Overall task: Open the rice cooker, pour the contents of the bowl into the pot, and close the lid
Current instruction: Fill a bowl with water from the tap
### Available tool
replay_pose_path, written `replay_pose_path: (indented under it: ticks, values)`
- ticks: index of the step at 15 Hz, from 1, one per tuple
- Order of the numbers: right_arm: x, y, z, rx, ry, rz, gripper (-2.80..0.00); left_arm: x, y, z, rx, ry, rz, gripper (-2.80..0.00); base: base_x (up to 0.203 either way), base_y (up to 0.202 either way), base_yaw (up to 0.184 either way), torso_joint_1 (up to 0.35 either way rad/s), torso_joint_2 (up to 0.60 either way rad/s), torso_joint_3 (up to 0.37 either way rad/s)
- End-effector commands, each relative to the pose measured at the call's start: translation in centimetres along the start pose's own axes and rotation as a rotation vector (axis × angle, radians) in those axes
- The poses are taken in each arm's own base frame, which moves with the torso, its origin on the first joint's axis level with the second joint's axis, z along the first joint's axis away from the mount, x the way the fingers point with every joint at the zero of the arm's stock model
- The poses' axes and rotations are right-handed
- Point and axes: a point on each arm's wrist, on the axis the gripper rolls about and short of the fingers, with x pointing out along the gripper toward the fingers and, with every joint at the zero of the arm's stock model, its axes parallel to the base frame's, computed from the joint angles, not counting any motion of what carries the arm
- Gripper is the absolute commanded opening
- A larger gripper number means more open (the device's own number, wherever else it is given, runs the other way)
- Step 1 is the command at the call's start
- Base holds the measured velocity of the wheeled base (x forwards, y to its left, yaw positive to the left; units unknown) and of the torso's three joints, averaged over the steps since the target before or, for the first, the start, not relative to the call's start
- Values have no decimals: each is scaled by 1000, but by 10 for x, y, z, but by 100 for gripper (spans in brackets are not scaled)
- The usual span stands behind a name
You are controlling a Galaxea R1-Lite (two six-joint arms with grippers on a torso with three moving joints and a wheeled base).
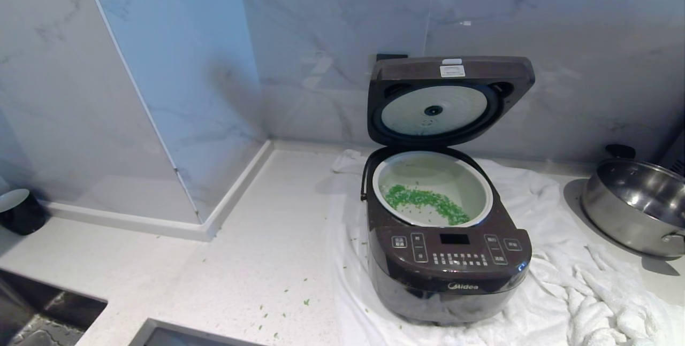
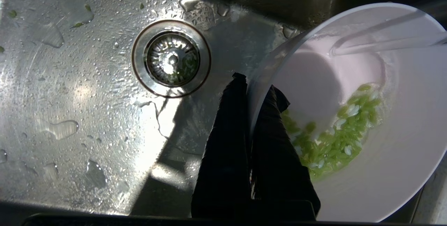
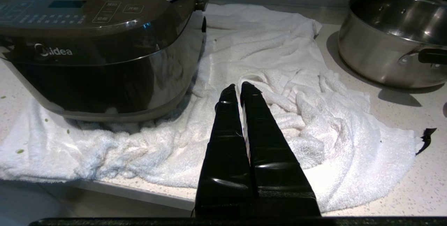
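Holding green contents (image 1: 427, 202), pot (image 1: 484, 185); more cling inside bowl (image 2: 401, 170).

Pale marble wall panels (image 1: 332, 41) behind, a speckled white tabletop (image 1: 257, 260) below, a wet steel sink (image 2: 77, 121) with its round drain (image 2: 171, 58) gleaming in bright light

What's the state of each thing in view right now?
lid: open, upright.
pot: seated in rice cooker, green contents inside.
bowl: tilted over wet sink, some green bits left.
left tool: shut on bowl rim.
right tool: shut, empty, over towel.
steel pot: empty, uncovered.
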Motion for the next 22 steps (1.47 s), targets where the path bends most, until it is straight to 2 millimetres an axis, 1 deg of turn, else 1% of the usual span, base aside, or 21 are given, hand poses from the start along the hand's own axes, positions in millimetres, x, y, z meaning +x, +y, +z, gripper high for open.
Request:
replay_pose_path:
  ticks: [1, 22]
  values:
    - [0, 0, 0, -1, 0, 1, -280, -2, -2, 5, -5, -12, -5, -280, 0, 0, 0, 0, 0, 0]
    - [0, 0, 0, -1, 0, 0, -280, 7, 3, 0, -14, 10, 11, -280, 0, 0, 0, 0, 0, 0]
